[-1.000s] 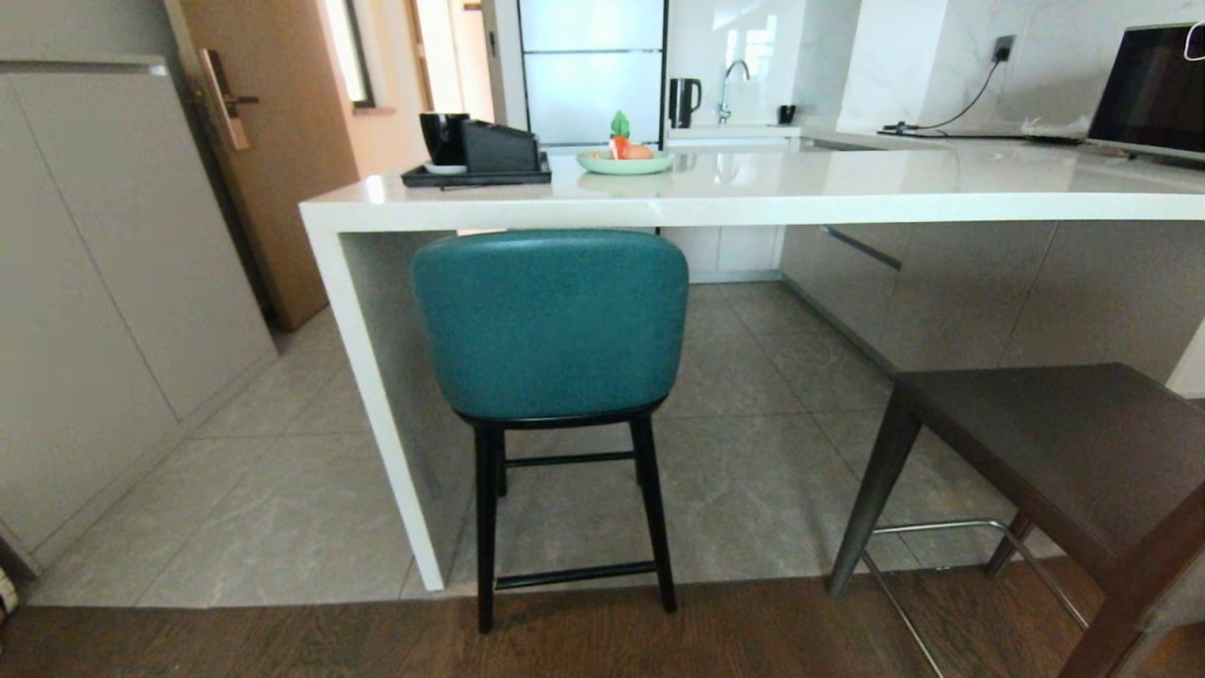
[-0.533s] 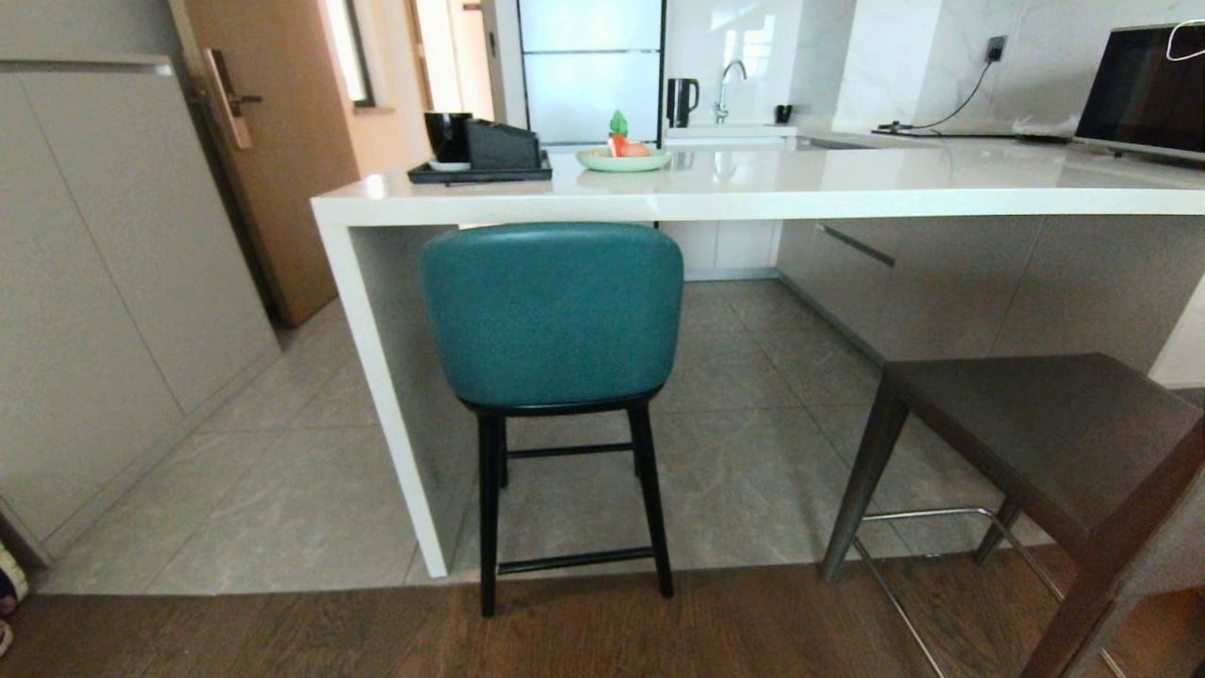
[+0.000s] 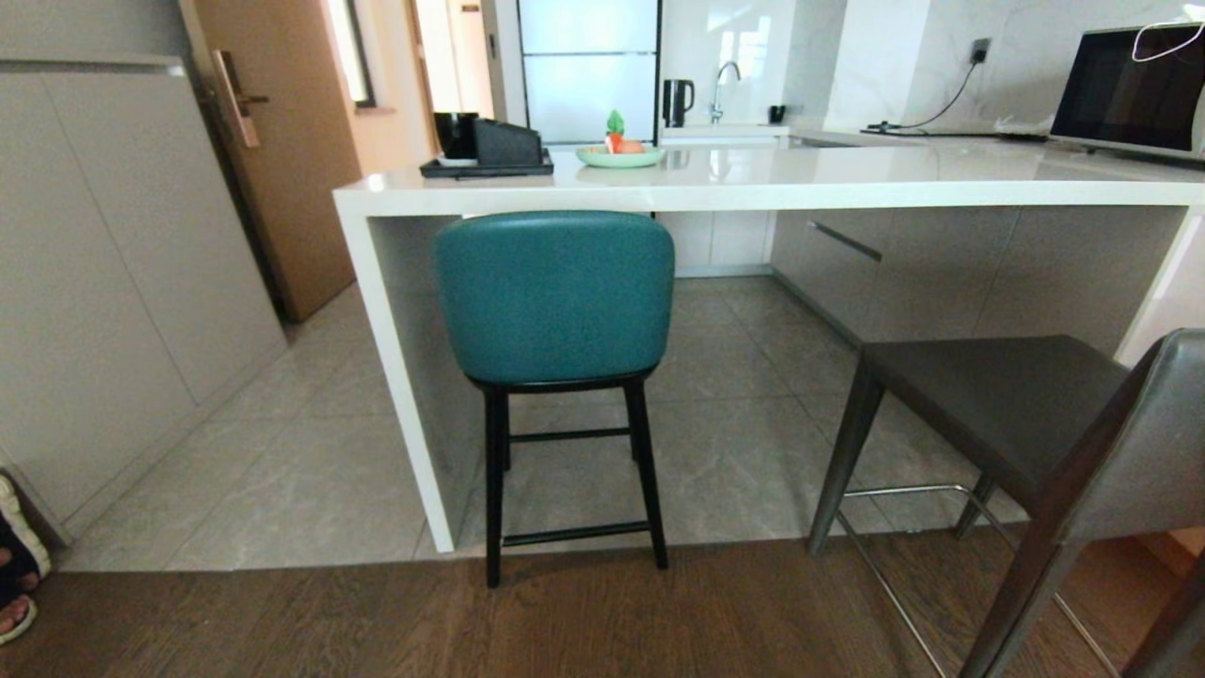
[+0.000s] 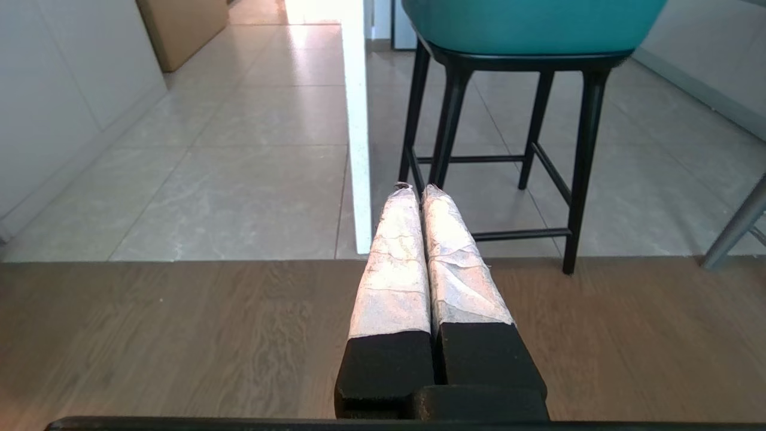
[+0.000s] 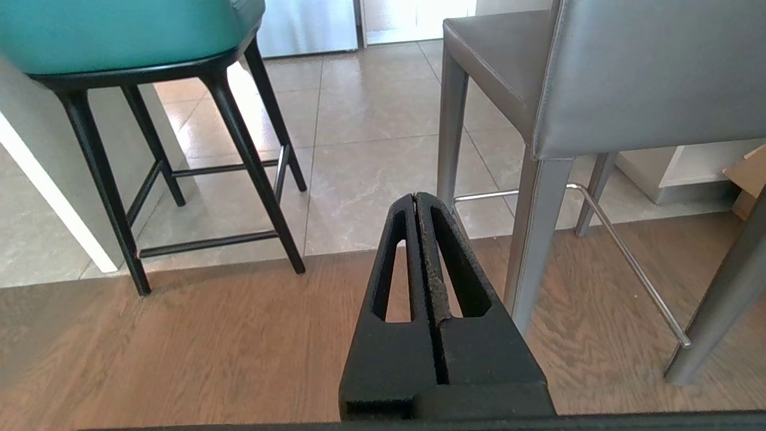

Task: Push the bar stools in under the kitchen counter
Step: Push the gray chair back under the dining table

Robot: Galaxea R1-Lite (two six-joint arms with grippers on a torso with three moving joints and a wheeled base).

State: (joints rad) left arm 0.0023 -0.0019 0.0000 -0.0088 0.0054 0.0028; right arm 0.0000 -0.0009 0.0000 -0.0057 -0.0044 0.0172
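Underfoot, wood floor (image 3: 602,621) meets grey tile (image 3: 282,490); both grippers' jaws pressed together

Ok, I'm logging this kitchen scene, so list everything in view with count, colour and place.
teal stool: 1, teal, black legs, at counter's left end
grey stool: 1, grey, right, out from counter
kitchen counter: 1, white, across the middle
tray: 1, black, counter's left end
plate: 1, pale green, beside tray
kettle: 1, black, back worktop
microwave: 1, dark front, counter's right
door: 1, brown, left
left gripper: shut, low over wood floor
right gripper: shut, low near grey stool
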